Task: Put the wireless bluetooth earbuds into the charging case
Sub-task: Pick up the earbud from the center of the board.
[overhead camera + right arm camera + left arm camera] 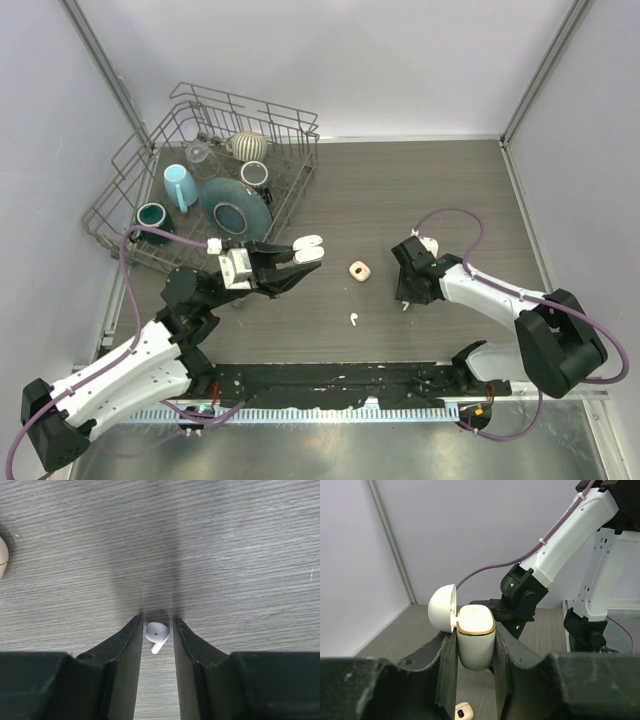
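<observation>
Right wrist view: the right gripper (157,618) stood low over the table (240,540), its jaws narrow, one finger either side of an earbud (157,632) lying on the surface. Whether the pads actually touched it could not be determined.

The earbud was a smooth, glossy white piece with a rounded head and a short stem. Judged very light, rigid and slippery; it would likely squirt or roll under an off-centre pinch. The rounded head, taken squarely, appeared the better purchase, leaving the stem free to enter the socket.

The table was matt, grey, wood-grained laminate.

A second earbud (353,320) lay loose on the table between the arms, near a small beige object (360,270).

The left gripper (475,652) was clamped on the sides of the charging case (476,642), held clear of the table. The case was a rounded white shell with a gold rim, its domed lid (442,607) hinged open to one side. The shell looked hard and slick.
</observation>
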Robot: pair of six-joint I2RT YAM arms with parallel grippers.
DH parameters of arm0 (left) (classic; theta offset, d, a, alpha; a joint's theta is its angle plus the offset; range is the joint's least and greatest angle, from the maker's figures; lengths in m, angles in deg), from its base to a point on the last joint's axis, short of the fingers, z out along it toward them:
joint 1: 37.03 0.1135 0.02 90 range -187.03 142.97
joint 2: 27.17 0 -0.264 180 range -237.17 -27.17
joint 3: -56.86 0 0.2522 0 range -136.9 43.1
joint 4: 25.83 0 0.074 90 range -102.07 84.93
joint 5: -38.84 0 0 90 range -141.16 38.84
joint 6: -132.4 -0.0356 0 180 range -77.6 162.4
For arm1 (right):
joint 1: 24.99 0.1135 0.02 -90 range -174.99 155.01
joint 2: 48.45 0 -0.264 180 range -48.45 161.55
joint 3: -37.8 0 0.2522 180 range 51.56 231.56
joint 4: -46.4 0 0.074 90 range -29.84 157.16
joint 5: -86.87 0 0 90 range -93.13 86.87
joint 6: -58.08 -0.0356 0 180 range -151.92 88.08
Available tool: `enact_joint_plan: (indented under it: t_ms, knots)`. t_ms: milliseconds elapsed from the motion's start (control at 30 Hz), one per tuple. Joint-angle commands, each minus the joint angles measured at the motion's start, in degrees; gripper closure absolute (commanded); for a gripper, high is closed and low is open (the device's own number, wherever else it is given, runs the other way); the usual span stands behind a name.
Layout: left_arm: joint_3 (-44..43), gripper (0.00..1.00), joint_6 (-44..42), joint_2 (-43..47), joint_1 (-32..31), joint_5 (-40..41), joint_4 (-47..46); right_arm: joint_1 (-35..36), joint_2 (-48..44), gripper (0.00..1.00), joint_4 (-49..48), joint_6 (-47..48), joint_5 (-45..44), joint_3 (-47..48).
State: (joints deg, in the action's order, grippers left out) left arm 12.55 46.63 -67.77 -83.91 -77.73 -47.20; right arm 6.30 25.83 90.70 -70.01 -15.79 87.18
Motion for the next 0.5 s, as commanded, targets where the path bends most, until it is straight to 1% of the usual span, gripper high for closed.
enact_joint_plan:
  t_ms: [0, 200, 233, 333, 467]
  knots:
    - [-0.7, 1.0, 0.2, 0.6, -0.2, 0.6, -2.3, 0.9, 0.9, 0.65, 0.4, 0.1, -2.2, 1.5]
    - [-0.8, 1.0, 0.2, 0.4, -0.2, 0.4, -2.5, 1.4, 1.0, 0.68, 1.1, -0.3, -2.8, 1.7]
    - [-0.7, 1.0, 0.2, 0.5, -0.2, 0.4, -2.5, 1.5, 0.9, 0.67, 1.1, -0.2, -2.7, 1.7]
    - [-0.8, 1.0, 0.2, 0.4, -0.2, 0.3, -2.3, 1.7, 1.0, 0.61, 1.3, -0.3, -2.8, 1.8]
    - [-0.7, 1.0, 0.2, 0.5, -0.2, 0.3, -2.4, 1.8, 0.5, 0.61, 2.0, -1.0, -3.5, 1.9]
